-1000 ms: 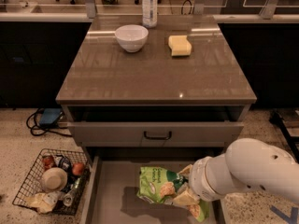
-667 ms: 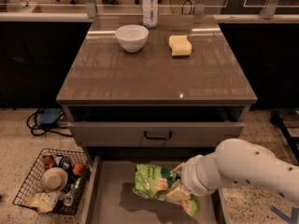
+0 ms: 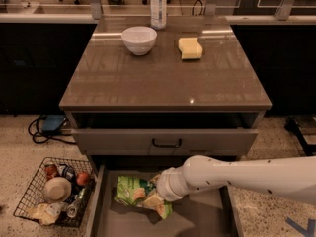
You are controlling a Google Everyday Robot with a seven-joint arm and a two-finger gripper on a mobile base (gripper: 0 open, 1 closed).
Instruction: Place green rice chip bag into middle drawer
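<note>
The green rice chip bag hangs crumpled over the left half of the open middle drawer, casting a shadow on the drawer's pale floor. My gripper is at the end of the white arm that reaches in from the right. It is shut on the bag's right end, and its fingers are mostly hidden by the bag and the wrist. The bag is inside the drawer's outline, a little above the floor.
Above the open drawer is a drawer with a grey front and black handle, pulled slightly out. On the counter stand a white bowl, a yellow sponge and a bottle. A wire basket of items sits on the floor at the left.
My arm has moved left and down with the bag, carrying it from the drawer's middle toward its left half.
</note>
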